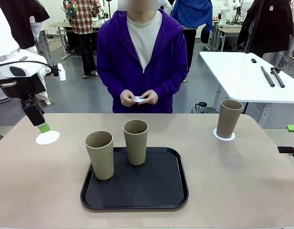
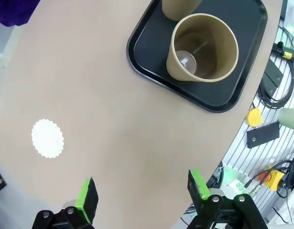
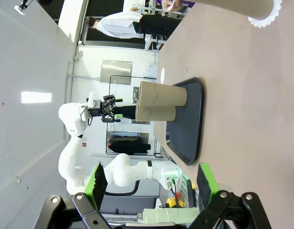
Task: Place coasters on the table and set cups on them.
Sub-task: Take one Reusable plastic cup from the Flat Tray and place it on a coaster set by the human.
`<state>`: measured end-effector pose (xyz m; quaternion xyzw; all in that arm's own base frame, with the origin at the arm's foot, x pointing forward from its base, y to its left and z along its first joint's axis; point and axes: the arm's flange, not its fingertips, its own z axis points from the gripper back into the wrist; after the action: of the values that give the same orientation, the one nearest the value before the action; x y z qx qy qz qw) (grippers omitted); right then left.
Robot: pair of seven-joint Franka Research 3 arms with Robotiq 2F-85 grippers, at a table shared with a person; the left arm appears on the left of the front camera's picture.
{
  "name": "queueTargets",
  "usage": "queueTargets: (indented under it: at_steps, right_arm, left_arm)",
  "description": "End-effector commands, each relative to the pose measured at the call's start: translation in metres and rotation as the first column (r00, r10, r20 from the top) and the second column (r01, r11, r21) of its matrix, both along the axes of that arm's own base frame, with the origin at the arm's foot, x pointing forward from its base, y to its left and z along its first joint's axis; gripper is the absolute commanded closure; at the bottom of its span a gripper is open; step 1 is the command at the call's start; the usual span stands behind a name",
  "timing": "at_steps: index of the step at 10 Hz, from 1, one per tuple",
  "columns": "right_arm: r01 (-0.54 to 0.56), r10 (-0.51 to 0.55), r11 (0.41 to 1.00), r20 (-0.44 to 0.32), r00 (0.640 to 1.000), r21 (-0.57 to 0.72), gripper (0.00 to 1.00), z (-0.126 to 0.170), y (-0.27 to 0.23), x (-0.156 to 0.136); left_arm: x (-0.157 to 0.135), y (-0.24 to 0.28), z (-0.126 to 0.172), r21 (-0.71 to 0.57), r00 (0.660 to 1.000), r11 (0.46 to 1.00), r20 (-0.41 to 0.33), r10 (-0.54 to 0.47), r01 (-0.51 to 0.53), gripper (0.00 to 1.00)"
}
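— Left pincer point(image 2: 143, 190) of mine is spread wide with nothing between its green pads. It hangs over the table, left of the black tray point(image 1: 156, 193). My right pincer point(image 3: 152, 179) is just as wide and just as empty, off the tray's right side by the table's edge.

— And the coasters?

— One bare coaster point(image 1: 47, 138) lies flat on the table point(image 1: 232, 186), left of the tray and a little beyond its far edge. From the front it sits just below my left fingertips. A second coaster point(image 1: 217, 135) lies right of the tray, well apart from it.

— Anything on that one?

— The right cup point(image 1: 229, 118) stands upright on it, with the lacy rim showing around its base. Two more cups stand upright on the tray. The left cup point(image 1: 99, 155) is near the tray's left edge, and the middle cup point(image 1: 136, 141) is close beside it at the tray's far edge. I cannot tell whether they touch.

— What's in them?

— My left wrist view looks down into the left cup, and it is empty to the bottom. The others I see from the side, so I cannot tell.

— Beyond the tray?

— A person in a purple jacket stands at the table's far side. Their hands point(image 1: 128, 98) are together, pinching a small white paper point(image 1: 138, 99).
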<state>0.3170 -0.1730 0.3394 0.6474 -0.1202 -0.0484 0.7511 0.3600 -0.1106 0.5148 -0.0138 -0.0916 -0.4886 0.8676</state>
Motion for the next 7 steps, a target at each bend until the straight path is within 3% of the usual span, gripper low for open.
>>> queueTargets:
  at_steps: [1, 2, 3, 5, 7]
  right_arm:
    - [0.001, -0.001, 1.0, 0.008, 1.0, 0.008, 0.0, 0.001, 0.0, 0.0]
    - [0.001, -0.001, 1.0, 0.008, 1.0, 0.008, 0.0, 0.001, 0.0, 0.0]
    - [0.001, -0.001, 1.0, 0.008, 1.0, 0.008, 0.0, 0.001, 0.0, 0.0]
    - [0.001, -0.001, 1.0, 0.008, 1.0, 0.008, 0.0, 0.001, 0.0, 0.0]
    - [0.001, -0.001, 1.0, 0.008, 1.0, 0.008, 0.0, 0.001, 0.0, 0.0]
  left_arm:
    - [0.018, 0.014, -0.031, -0.23, 0.989, 0.962, -0.009, -0.149, 0.143, 0.0]
    - [0.036, 0.027, -0.046, -0.42, 0.959, 0.87, 0.005, -0.283, 0.259, 0.0]
    - [0.046, 0.041, -0.054, -0.55, 0.929, 0.761, 0.082, -0.362, 0.345, 0.0]
    - [0.06, 0.066, -0.077, -0.695, 0.882, 0.581, 0.171, -0.439, 0.424, 0.0]
    - [0.074, 0.086, -0.11, -0.818, 0.859, 0.386, 0.234, -0.456, 0.427, 0.0]
